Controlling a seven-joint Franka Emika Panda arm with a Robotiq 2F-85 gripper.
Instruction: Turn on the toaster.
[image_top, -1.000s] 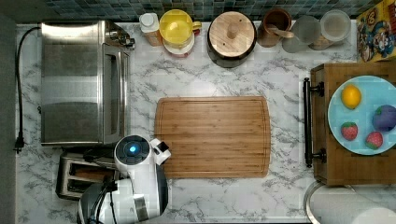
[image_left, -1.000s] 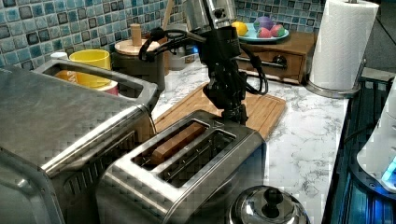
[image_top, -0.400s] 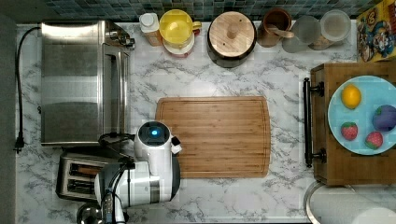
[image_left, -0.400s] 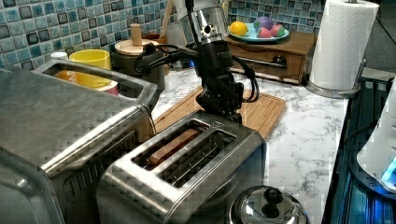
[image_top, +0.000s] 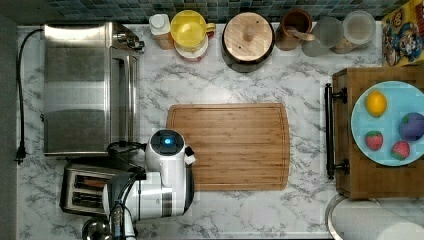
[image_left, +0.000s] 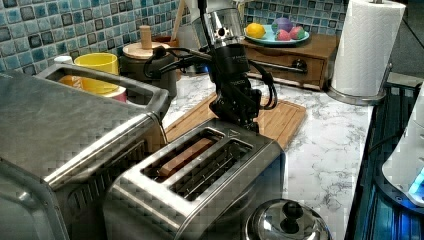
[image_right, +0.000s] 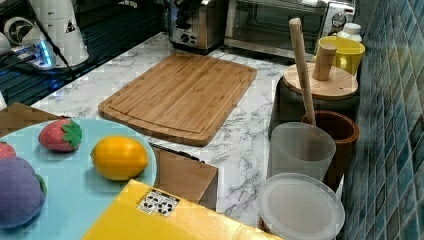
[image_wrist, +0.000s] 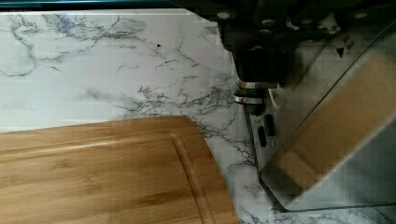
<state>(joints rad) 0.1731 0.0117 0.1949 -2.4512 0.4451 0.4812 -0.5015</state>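
White marble countertop (image_top: 240, 85) is stretching under everything, with open stone lying between the bamboo cutting board (image_top: 232, 145) and the row of jars along the tiled wall. At the top view's lower left the toaster (image_top: 82, 187) is sitting just below the larger toaster oven (image_top: 87, 87), the two nearly touching, and a brown slice is showing in one of its slots in the left view. The gripper (image_left: 239, 111) is hanging at the toaster's end that faces the board — right at the top edge, close against the steel. Its fingers are all but closed. In the wrist view the toaster's end face (image_wrist: 299, 140) is standing just off the board's rounded corner (image_wrist: 187, 126), a narrow strip of marble running between them.
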